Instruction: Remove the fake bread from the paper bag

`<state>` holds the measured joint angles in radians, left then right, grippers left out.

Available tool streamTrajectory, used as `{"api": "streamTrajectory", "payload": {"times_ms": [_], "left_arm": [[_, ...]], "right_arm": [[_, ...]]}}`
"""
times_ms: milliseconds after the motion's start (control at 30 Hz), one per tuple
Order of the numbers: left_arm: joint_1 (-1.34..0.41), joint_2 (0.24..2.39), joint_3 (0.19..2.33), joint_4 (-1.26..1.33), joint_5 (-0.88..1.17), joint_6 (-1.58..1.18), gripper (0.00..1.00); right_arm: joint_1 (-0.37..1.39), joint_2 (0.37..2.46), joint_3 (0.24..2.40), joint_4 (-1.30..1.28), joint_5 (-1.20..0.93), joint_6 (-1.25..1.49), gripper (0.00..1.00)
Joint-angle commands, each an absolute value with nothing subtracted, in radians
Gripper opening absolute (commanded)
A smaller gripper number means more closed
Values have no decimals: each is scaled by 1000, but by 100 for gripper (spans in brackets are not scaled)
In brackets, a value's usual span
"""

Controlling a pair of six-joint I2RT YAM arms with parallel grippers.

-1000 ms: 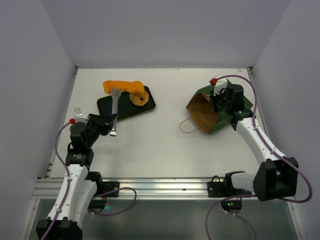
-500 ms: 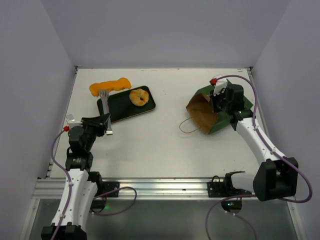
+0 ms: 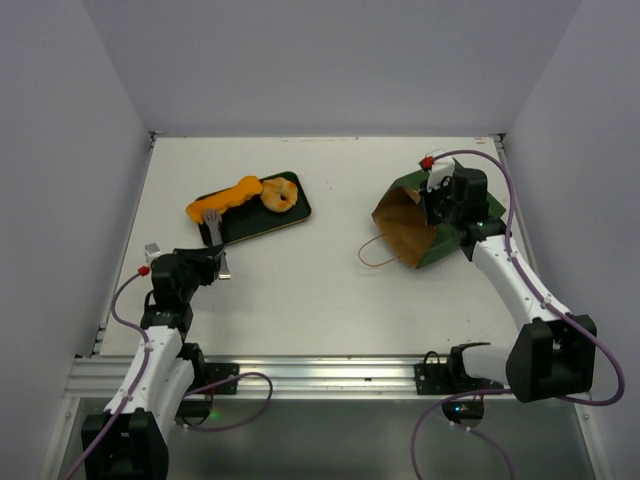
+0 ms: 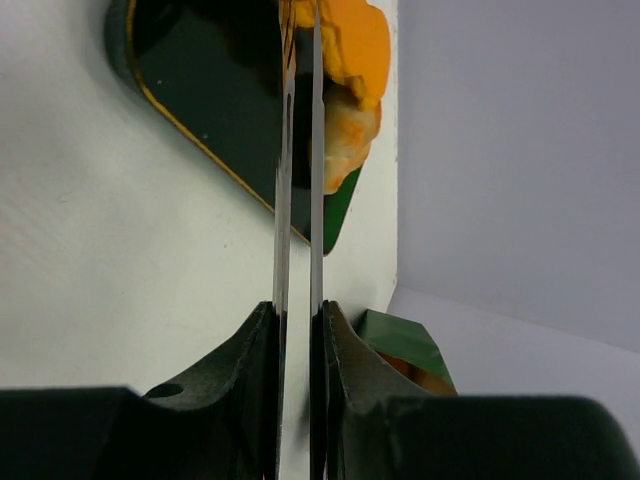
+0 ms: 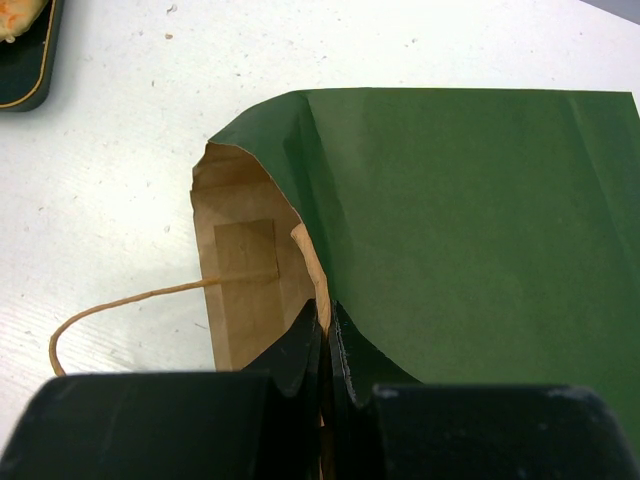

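Observation:
My left gripper (image 3: 208, 264) (image 4: 298, 322) is shut on a pair of metal tongs (image 3: 214, 238) (image 4: 285, 200). The tong tips pinch the long orange loaf of fake bread (image 3: 226, 199) (image 4: 358, 40), which lies slanted over the left end of the dark green tray (image 3: 262, 214) (image 4: 200, 90). A golden round roll (image 3: 280, 194) (image 4: 346, 142) sits on that tray. The paper bag (image 3: 418, 222) (image 5: 470, 220) lies on its side at the right, mouth toward the left, brown inside showing. My right gripper (image 3: 437, 203) (image 5: 328, 332) is shut on one of the bag's twine handles, at the upper side of the mouth. The depth of the bag is hidden.
The other twine handle (image 3: 372, 251) (image 5: 120, 300) loops out of the bag onto the white table (image 3: 330, 270). White walls close in the back and both sides. The tray's corner (image 5: 25, 70) shows at the top left of the right wrist view.
The left arm pulled back toward the near left, swinging the tongs and orange loaf from behind the tray, out past its left end, then down onto it. The right arm and bag stayed still.

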<state>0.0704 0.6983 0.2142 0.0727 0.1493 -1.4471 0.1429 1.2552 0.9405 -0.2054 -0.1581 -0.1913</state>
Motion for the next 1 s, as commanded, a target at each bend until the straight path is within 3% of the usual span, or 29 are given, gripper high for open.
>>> {"api": "streamTrajectory", "payload": {"times_ms": [0, 200, 533, 967], "left_arm": [[77, 713, 187, 169, 146, -1433, 1], [78, 704, 189, 149, 137, -1425, 12], [83, 693, 218, 115, 149, -1414, 43], [81, 658, 270, 46, 213, -1419, 54]], "right_arm": [[140, 1221, 948, -179, -189, -186, 0], [140, 1223, 948, -178, -187, -187, 0], [140, 1220, 948, -179, -187, -189, 0], [140, 1218, 948, -178, -189, -190, 0]]}}
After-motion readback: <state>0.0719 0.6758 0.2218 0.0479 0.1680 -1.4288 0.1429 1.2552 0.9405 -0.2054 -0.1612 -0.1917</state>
